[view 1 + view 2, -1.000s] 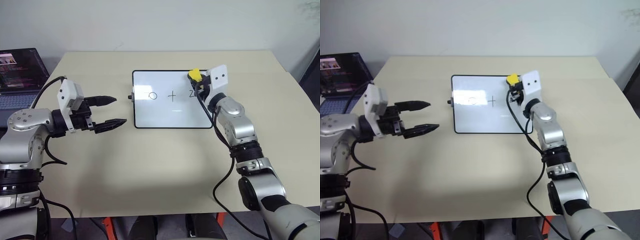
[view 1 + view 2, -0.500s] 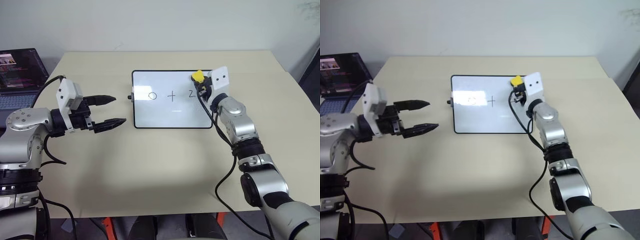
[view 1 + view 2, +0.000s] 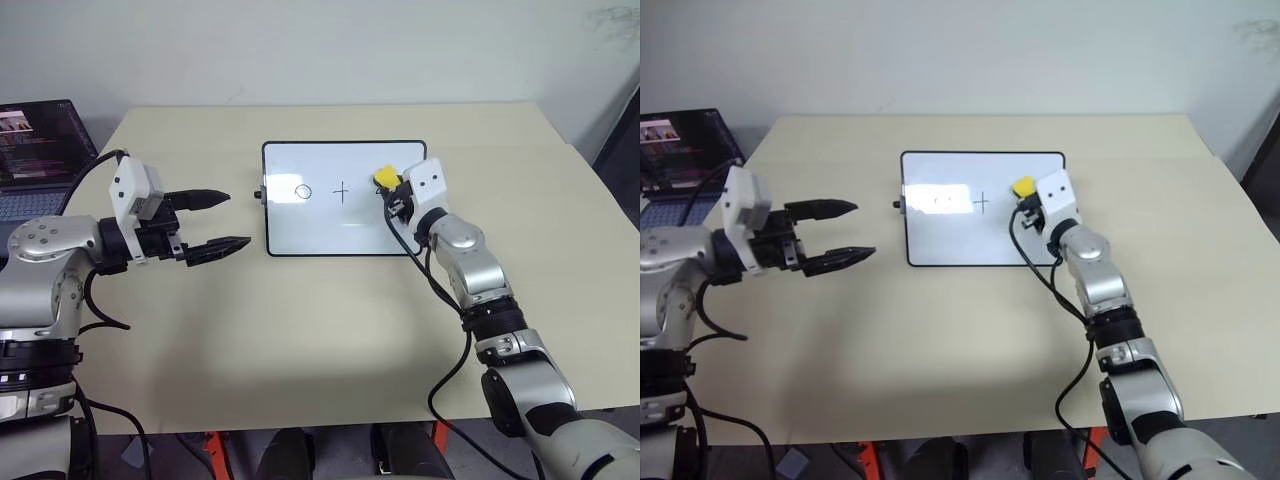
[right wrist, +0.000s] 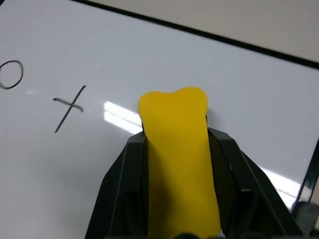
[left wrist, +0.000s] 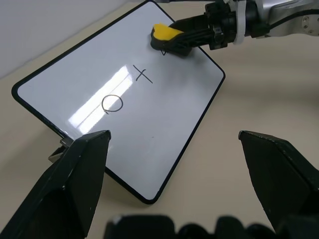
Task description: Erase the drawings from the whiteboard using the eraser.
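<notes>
The right hand (image 3: 392, 188) pinches the yellow eraser (image 3: 384, 178) over the right part of the whiteboard (image 3: 330, 225), at frame centre on the tabletop (image 3: 300, 330). It has dropped from the board's upper right corner, covering the "2". The circle (image 3: 303, 191) and plus (image 3: 343, 190) remain. The left hand (image 3: 222, 220), spread and empty, stays left of the board.

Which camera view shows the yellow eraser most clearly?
The right wrist view: the eraser lies large between the right gripper's fingers, above the whiteboard. The left wrist view shows it smaller, at the board's far end. The head views show a small yellow spot.
</notes>
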Tool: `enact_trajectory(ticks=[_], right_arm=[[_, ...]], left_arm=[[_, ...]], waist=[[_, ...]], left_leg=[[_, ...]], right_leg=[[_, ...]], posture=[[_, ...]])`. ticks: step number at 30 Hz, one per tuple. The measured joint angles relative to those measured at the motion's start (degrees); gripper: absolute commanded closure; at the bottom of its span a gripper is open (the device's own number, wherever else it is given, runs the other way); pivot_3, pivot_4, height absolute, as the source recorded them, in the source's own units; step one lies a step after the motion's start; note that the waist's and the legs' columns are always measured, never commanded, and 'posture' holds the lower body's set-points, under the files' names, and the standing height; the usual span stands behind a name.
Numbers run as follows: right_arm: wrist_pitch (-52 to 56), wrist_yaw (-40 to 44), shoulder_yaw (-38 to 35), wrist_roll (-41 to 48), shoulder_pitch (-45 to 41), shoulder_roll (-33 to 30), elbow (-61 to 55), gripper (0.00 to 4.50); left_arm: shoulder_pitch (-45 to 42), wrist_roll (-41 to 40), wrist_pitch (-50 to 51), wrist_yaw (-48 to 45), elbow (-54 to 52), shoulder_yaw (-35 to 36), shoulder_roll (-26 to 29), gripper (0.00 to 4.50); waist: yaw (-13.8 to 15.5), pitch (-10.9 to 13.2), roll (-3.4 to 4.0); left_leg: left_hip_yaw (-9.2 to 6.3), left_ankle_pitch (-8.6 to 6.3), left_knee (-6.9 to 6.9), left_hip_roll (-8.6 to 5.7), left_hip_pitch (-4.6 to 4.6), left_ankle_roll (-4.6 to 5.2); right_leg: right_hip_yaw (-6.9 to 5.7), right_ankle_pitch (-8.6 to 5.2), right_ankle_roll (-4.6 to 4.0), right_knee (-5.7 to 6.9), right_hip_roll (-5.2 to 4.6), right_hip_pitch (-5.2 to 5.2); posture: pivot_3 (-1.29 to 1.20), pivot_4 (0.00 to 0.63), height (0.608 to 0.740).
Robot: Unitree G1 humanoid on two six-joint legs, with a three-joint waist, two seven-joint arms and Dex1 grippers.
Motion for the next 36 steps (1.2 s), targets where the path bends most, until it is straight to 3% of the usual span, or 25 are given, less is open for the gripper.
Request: enact_trajectory(ticks=[21, 29, 36], right_arm=[[1.62, 3.67, 2.62, -1.79, 7.14, -0.66, -7.24, 3.22], [-2.00, -0.20, -1.52, -1.40, -2.47, 0.45, -6.89, 3.22], [-6.74, -1.68, -1.36, -2.13, -5.92, 1.18, 2.58, 3.22]], left_arm=[[5.01, -0.65, 1.21, 2.25, -4.62, 3.58, 0.74, 0.00], [3.36, -0.53, 0.11, 2.29, -4.07, 2.90, -0.01, 0.00], [2.53, -0.40, -0.20, 1.94, -3.44, 1.97, -0.07, 0.00]], waist=[[0.05, -0.04, -0.06], [0.03, -0.01, -0.05], [0.00, -0.01, -0.05]], left_leg=[[-0.02, 0.00, 0.02, 0.01, 0.24, 0.01], [-0.04, 0.00, -0.01, 0.02, 0.18, 0.01], [-0.02, 0.00, -0.01, 0.00, 0.13, 0.01]], right_leg=[[0.00, 0.01, -0.02, 0.06, 0.03, 0.19], [-0.02, 0.01, -0.02, 0.03, 0.03, 0.12], [-0.01, 0.01, -0.02, 0.00, 0.01, 0.11]], posture=[[0.00, 0.150, 0.740], [0.00, 0.150, 0.740], [0.00, 0.150, 0.740]])
